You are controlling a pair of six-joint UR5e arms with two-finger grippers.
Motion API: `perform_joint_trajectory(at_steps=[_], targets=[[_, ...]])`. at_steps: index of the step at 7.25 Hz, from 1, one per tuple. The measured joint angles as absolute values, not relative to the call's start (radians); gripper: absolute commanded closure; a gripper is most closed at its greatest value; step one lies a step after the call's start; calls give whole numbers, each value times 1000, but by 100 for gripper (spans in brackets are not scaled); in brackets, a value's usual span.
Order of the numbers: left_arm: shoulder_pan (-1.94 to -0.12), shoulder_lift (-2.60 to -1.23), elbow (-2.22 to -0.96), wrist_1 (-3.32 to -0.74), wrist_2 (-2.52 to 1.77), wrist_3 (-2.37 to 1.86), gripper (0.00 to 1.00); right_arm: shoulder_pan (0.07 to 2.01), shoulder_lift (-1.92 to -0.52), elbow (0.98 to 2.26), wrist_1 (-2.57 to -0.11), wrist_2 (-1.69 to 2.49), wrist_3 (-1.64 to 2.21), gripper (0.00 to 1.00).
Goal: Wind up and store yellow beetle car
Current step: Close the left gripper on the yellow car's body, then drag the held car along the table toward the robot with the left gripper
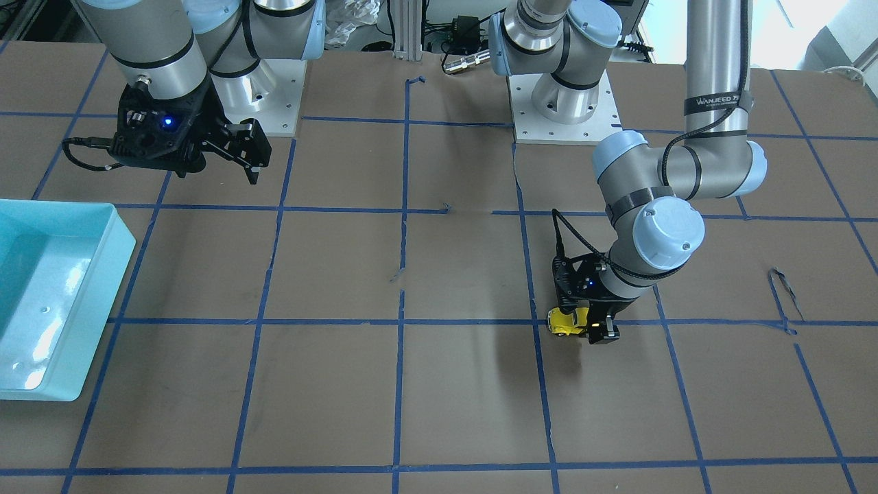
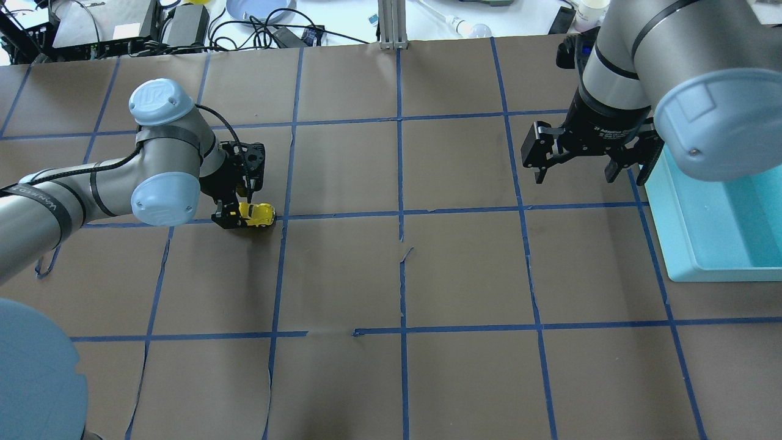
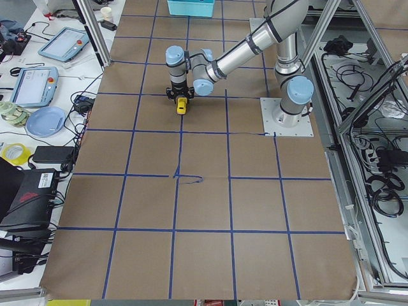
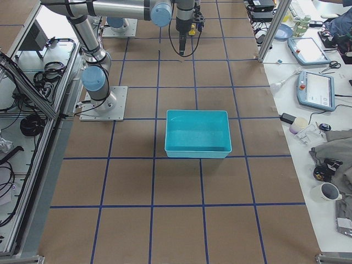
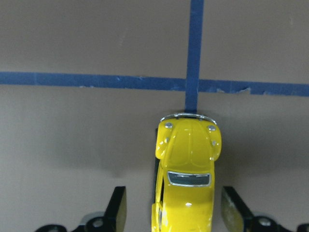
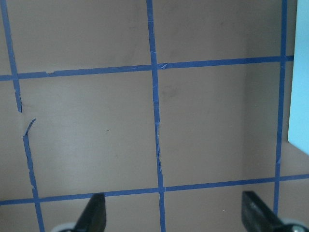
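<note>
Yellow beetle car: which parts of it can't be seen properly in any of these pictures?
- Rear of the yellow beetle car: cut off by the bottom edge of the left wrist view.
- One end: partly covered by the left gripper in the front-facing and overhead views.
- Underside: faces down in every view.
- Fine detail: too small in both side views.

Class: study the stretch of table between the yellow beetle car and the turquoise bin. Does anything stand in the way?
Nothing visible does. Between the yellow beetle car and the turquoise bin lies only brown paper with blue tape lines. The open right pincer hangs in the air beside the bin.
</note>
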State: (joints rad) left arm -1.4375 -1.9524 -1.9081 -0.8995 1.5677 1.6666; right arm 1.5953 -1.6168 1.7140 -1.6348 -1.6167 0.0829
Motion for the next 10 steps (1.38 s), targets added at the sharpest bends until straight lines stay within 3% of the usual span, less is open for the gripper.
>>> perform_joint_trajectory(at_steps=[10], targets=[[-1397, -1977, -1902, -885, 1568, 1696, 49, 1595, -1618, 1718, -1634, -1620, 82, 0]])
